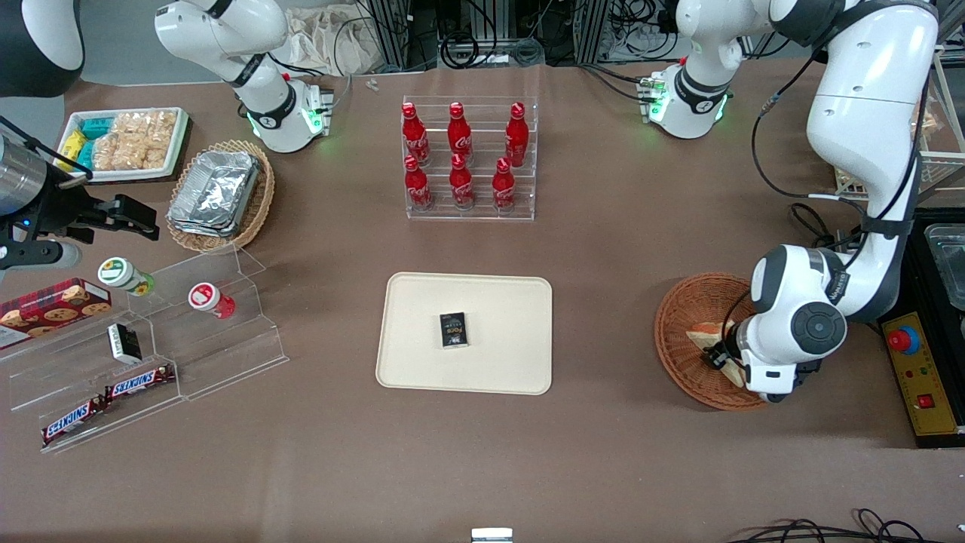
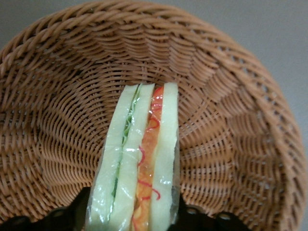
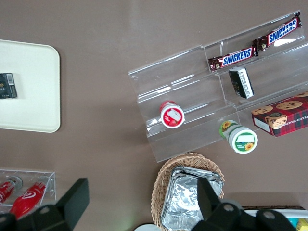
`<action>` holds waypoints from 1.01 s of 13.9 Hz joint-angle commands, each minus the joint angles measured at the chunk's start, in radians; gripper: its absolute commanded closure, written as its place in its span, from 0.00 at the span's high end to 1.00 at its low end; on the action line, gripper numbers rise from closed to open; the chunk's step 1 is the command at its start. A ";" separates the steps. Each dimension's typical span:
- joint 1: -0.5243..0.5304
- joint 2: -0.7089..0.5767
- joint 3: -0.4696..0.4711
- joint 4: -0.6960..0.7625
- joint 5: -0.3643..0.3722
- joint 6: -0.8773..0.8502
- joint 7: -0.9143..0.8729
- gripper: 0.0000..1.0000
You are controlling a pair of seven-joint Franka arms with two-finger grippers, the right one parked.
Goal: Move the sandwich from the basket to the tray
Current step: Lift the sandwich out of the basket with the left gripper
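The sandwich (image 1: 705,334) is a pale wedge with red and green filling, standing on edge in the round reddish-brown wicker basket (image 1: 682,332) toward the working arm's end of the table. My left gripper (image 1: 722,360) is down inside the basket, its dark fingers open on either side of the sandwich (image 2: 144,159). In the left wrist view the gripper (image 2: 137,226) is still closing around the sandwich in the basket. The cream-beige tray (image 1: 422,362) lies mid-table, well apart from the basket.
A small black box (image 1: 454,330) lies on the tray. A clear rack of red bottles (image 1: 469,158) stands farther from the front camera. A clear snack shelf (image 1: 151,354), an oval basket of foil containers (image 1: 219,192) and a white snack tray (image 1: 124,139) lie toward the parked arm's end. A yellow button box (image 1: 916,377) sits beside the basket.
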State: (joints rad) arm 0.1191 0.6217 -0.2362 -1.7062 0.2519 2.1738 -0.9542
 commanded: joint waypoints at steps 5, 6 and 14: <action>-0.007 -0.029 -0.011 0.031 0.027 -0.047 -0.031 0.00; -0.007 -0.042 -0.011 0.048 0.044 -0.096 0.004 0.00; -0.006 -0.023 -0.270 0.465 0.029 -0.465 0.037 0.00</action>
State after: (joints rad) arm 0.1176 0.5697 -0.4410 -1.3038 0.2780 1.7371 -0.9300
